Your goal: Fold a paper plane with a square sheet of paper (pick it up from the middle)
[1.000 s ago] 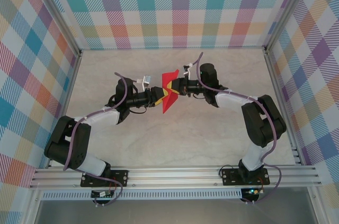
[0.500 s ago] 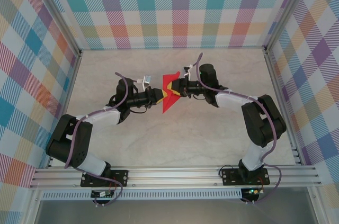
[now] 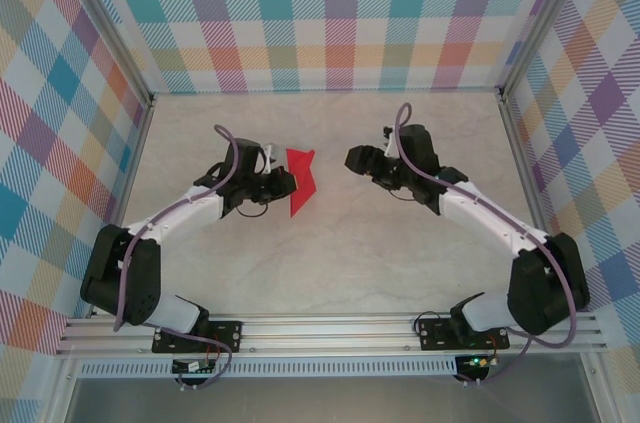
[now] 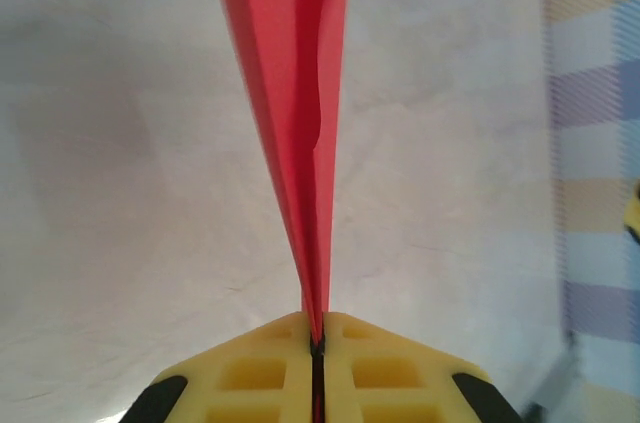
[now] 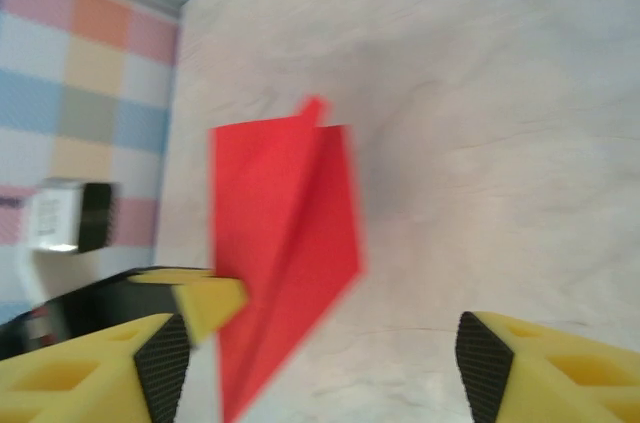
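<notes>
The pale marbled bench (image 3: 330, 263) sits inside an enclosure of pastel plaid walls (image 3: 320, 13), with an aluminium rail (image 3: 330, 333) along the near edge where both arm bases are bolted. From my overhead feed, the left arm (image 3: 190, 213) reaches in towards the middle of the bench. Its left jaws are clenched on a folded sheet of thin bright red paper (image 3: 299, 183).

On the left wrist feed, the two yellow fingers (image 4: 260, 373) are pressed flat together. The red paper (image 4: 295, 93) is pinched in the seam between them and fans out away from the camera as a narrow wedge, with a fold line running down it. Overhead, the red paper sits left of centre on the bench, with a broad top edge tapering to a point at its near end. I cannot tell whether that point touches the bench or hangs just above it.

The right arm (image 3: 480, 218) comes in from the other side, and its right jaws are released, standing wide apart with nothing between them. They are well clear of the red paper. On the right wrist feed, the black-padded yellow fingers (image 5: 165, 363) frame the red paper (image 5: 285, 233) across an open gap. I can also see a yellow finger of the left jaws at the paper's lower left edge.
</notes>
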